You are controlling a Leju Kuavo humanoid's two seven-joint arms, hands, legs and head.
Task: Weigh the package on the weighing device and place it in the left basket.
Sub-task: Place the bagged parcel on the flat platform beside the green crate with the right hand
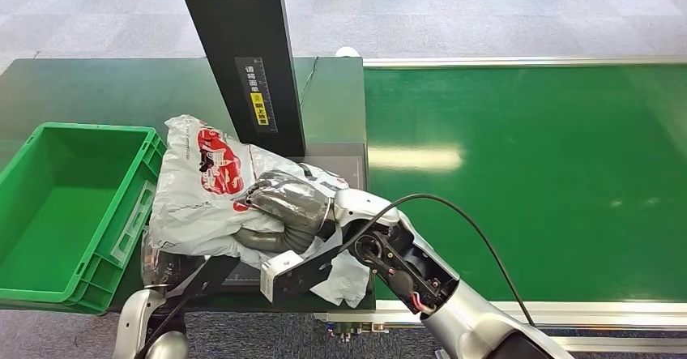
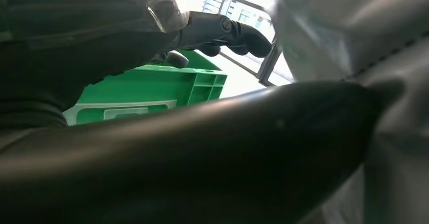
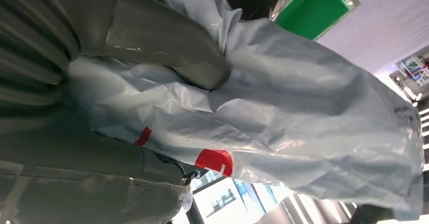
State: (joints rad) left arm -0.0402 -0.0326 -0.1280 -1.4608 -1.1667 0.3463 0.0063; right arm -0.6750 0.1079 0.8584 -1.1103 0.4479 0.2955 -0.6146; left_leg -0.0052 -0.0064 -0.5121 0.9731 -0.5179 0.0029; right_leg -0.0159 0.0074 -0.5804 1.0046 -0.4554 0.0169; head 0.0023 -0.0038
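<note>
right hand (image 1: 279, 213) grips crumpled grey plastic package with red print (image 1: 202, 193) | package over dark scale platform (image 1: 344, 164) beside green plastic basket (image 1: 61, 213) | left hand (image 2: 202, 29) state unclear | basket drop pending

right hand (image 1: 285, 207) gripping package (image 1: 202, 189), green basket (image 1: 49, 213)
</note>
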